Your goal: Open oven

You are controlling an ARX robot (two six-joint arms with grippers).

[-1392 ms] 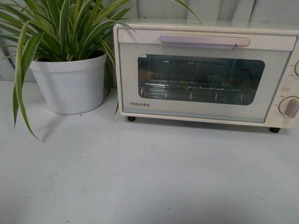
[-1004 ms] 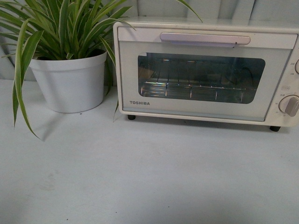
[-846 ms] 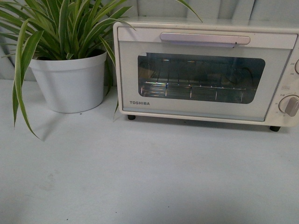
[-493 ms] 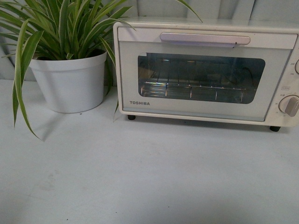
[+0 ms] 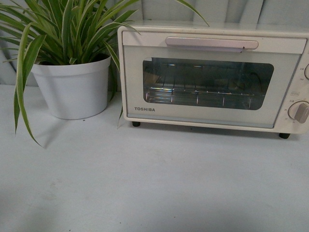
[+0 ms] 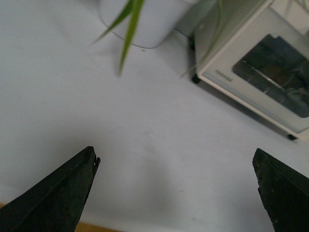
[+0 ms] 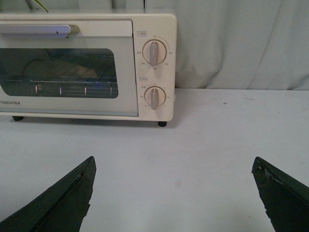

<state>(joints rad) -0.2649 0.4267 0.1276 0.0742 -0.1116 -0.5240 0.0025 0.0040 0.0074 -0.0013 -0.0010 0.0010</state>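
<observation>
The cream-white Toshiba oven stands at the back right of the table, its glass door shut and its long pale bar handle along the top. A wire rack shows behind the glass. The oven also shows in the left wrist view and in the right wrist view, where two round knobs are seen. My left gripper is open and empty over the table, well short of the oven. My right gripper is open and empty, facing the oven's knob side. Neither arm shows in the front view.
A white pot with a long-leaved green plant stands just left of the oven, its leaves reaching over the oven's corner. A pale curtain hangs behind. The table is pale grey-white.
The front view has shifted slightly, so the oven and pot sit a few pixels lower in the picture. The oven door stays shut.
</observation>
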